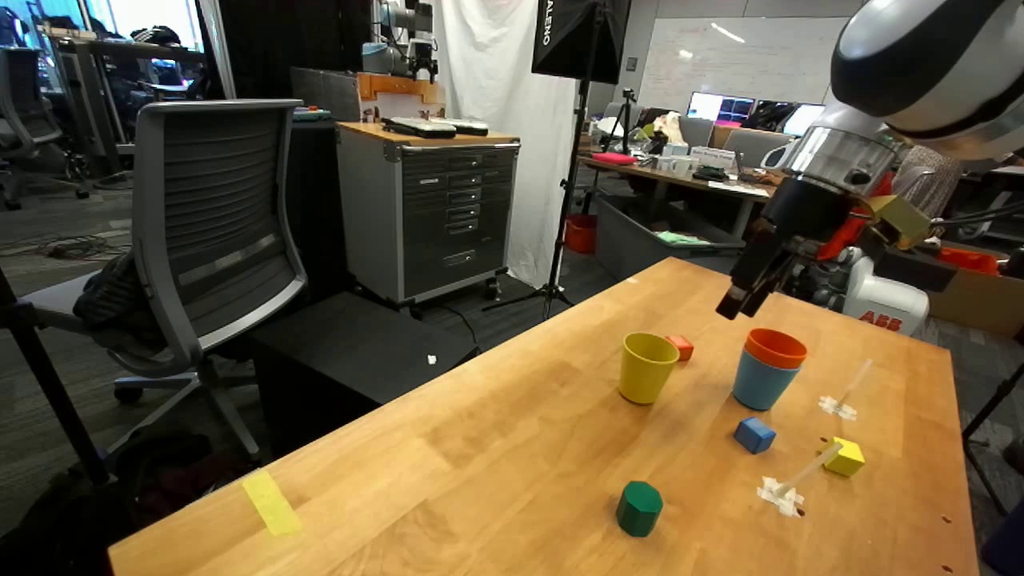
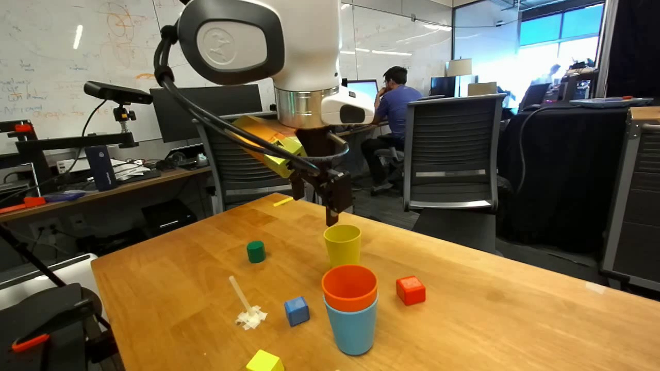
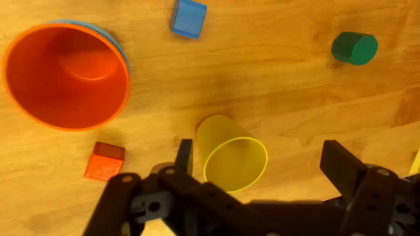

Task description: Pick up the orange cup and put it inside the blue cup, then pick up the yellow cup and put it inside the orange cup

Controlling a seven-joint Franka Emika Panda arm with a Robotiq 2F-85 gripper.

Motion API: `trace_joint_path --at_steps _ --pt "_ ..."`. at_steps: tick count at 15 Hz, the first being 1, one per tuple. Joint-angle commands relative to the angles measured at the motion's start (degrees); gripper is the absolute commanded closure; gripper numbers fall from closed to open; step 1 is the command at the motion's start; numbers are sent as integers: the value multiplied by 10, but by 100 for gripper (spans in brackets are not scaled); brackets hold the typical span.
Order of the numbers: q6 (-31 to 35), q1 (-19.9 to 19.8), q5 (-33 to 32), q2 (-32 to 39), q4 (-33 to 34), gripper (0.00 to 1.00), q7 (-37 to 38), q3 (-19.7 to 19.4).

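Yellow plastic cup (image 3: 231, 155): upright on the surface (image 1: 480, 464), mouth up, long axis vertical; no handle shows. Lies below the claw (image 3: 257, 151) and, in the wrist view, between its two fingers (image 3: 343, 165), but off-centre: just beside the finger at that picture's left, well apart from the one at its right. Claw spread wide, nothing held; no contact made out. My read: a small shift toward the nearer finger's side before the descent, else that tip may catch the rim. Red cube (image 3: 105, 162) sits outside that same finger, near the cup; worth watching.

Orange plastic cup (image 2: 350, 288) already seated inside the blue plastic cup (image 2: 353, 330), its rim standing proud of the blue one in both exterior views. First half of the job reads as done; the nested pair stands apart from the yellow one, off to the nearer finger's side.

Materials: cups smooth, matt, thin-walled, tapering to narrower bases; likely light, and apt to tip if nudged. Fingers dark, blocky, flat-faced. Surface warm brown wood, grain showing. Also noted: blue cube (image 3: 188, 19) and a faceted green prism (image 3: 356, 48).
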Motion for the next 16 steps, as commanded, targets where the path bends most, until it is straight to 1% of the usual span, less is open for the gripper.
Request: trace_joint_path --at_steps 1,4,7,10,16 --pt "38 16 23 20 12 0 1 8" --pt "82 26 0 54 27 0 43 4" --pt "116 19 -12 89 45 0 72 6" --pt "122 10 -25 119 66 0 96 12" --pt "120 7 -44 162 106 0 126 21"
